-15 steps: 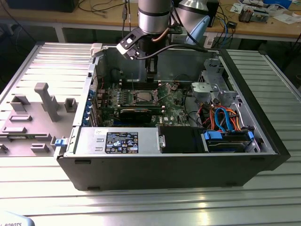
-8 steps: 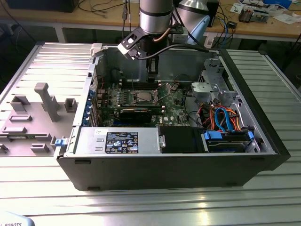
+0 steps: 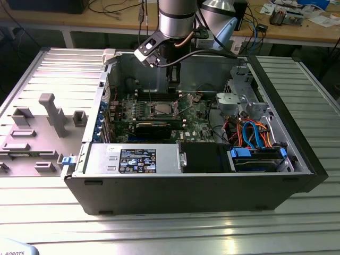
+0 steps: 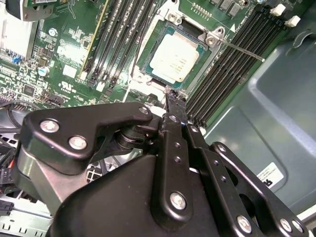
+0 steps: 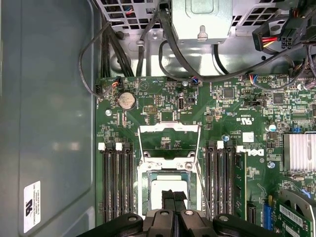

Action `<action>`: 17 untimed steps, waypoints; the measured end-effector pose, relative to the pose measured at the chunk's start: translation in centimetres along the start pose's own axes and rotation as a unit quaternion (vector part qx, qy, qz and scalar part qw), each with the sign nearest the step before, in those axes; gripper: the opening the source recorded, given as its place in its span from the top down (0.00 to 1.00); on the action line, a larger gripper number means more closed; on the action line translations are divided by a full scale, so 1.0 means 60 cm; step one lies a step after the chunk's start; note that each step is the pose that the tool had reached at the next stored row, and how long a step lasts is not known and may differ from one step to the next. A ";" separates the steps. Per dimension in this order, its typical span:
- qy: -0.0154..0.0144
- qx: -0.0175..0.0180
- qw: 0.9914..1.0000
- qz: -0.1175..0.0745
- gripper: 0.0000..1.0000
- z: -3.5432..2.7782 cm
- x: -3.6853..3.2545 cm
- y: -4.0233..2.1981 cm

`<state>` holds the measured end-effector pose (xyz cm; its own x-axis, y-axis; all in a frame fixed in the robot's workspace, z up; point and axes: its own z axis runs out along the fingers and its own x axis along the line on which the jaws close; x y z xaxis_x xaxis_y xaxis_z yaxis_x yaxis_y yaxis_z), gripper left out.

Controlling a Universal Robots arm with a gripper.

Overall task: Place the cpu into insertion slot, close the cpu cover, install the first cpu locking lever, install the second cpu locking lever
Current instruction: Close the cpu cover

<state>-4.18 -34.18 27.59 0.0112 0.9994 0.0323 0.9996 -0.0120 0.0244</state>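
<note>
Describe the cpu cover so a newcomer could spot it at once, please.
Find the green motherboard. Between its two banks of black memory slots lies the silvery cpu. The cpu cover adjoining it is a thin grey frame around a square window.

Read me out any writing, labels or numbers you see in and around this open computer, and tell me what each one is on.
Black sticker on the grey metal box, exterior view: print too small to read.
White sticker on the case wall, first wrist view: too small to read.
White lettering on the green circuit board: too small to read.
Nothing here can be quoted with confidence.
</note>
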 end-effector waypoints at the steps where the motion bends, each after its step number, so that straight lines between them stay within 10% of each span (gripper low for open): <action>1: 0.000 0.000 1.000 0.000 0.89 0.000 0.000 0.000; 17: 0.000 0.000 1.000 0.000 0.89 0.000 0.000 0.008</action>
<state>-3.72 -34.18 27.57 0.0114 0.9994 0.0323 0.9996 -0.0121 0.0244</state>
